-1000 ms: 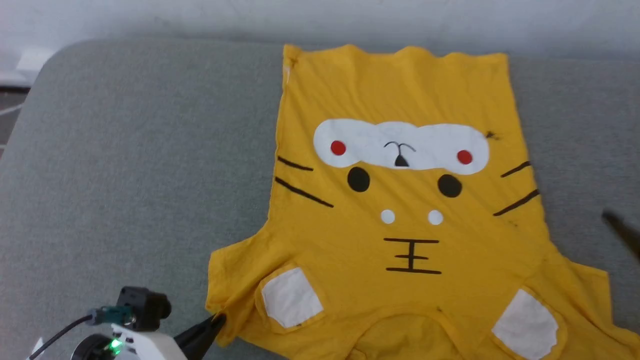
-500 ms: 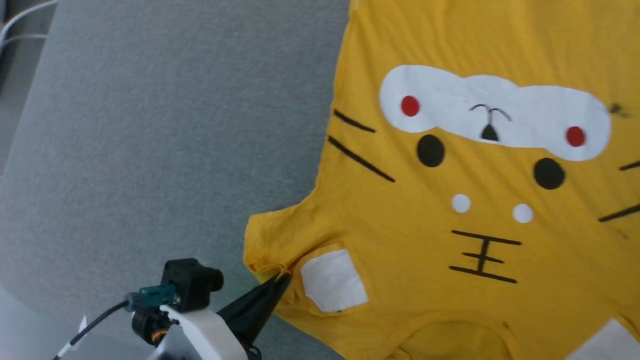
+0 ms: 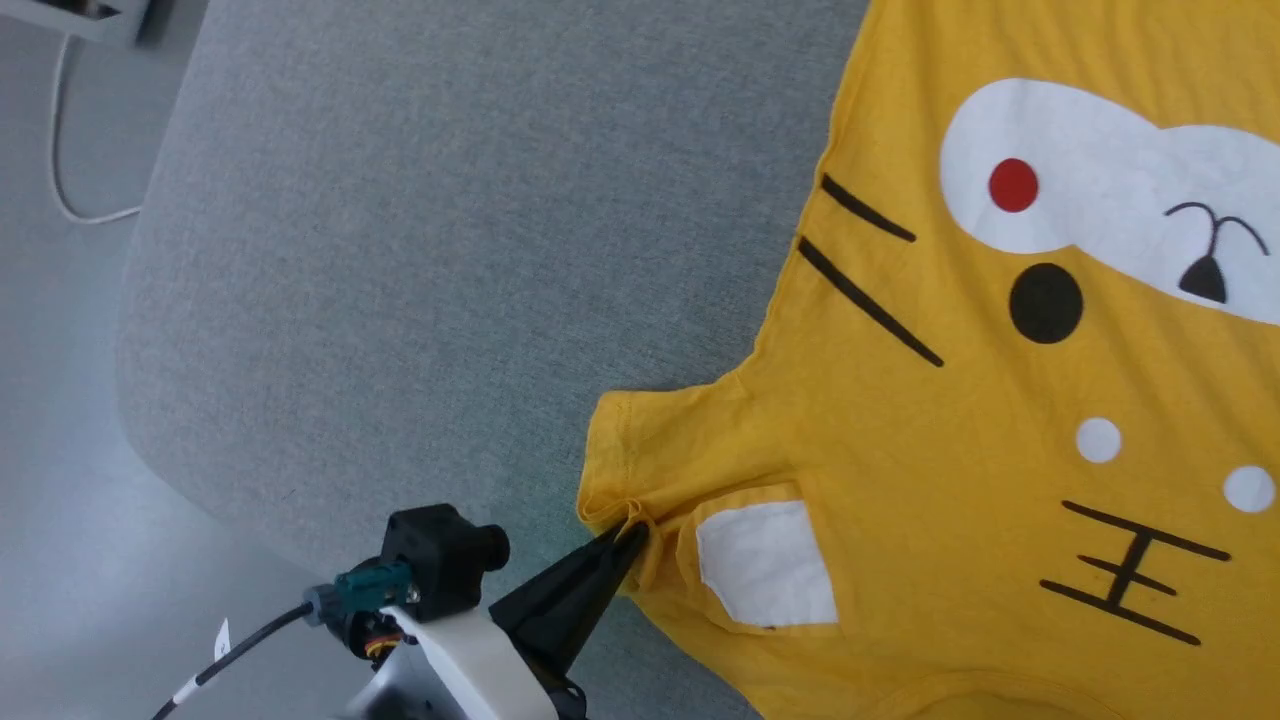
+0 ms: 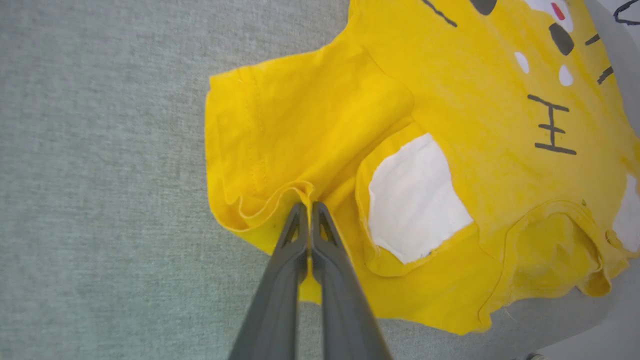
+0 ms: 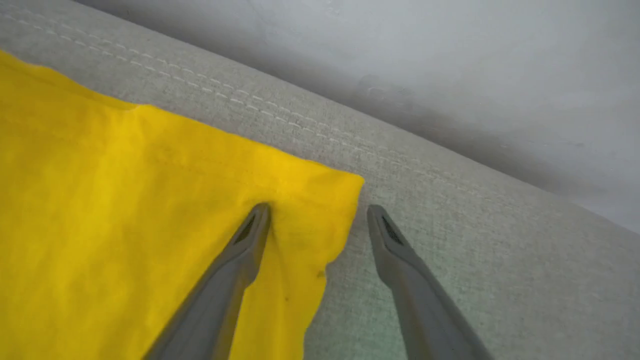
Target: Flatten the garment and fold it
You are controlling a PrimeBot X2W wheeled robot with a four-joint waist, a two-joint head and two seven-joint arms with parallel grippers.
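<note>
The garment is a mustard-yellow T-shirt spread front-up on a grey cushion, showing white patches, black lines, black and white dots and a red dot. My left gripper is shut on a bunched fold at the hem of the near sleeve; the left wrist view shows the gripper pinching that fabric. In the right wrist view my right gripper stands open over a far corner of the garment, one finger on the cloth, the other over the bare cushion.
The grey cushion's rounded edge drops to a pale floor at left, where a white cable lies. A stitched seam runs along the cushion's far edge below a pale wall.
The head camera has swung, so the shirt now sits further right and larger. The left gripper stays shut on the sleeve hem, which looks pulled up into a tighter bunch.
</note>
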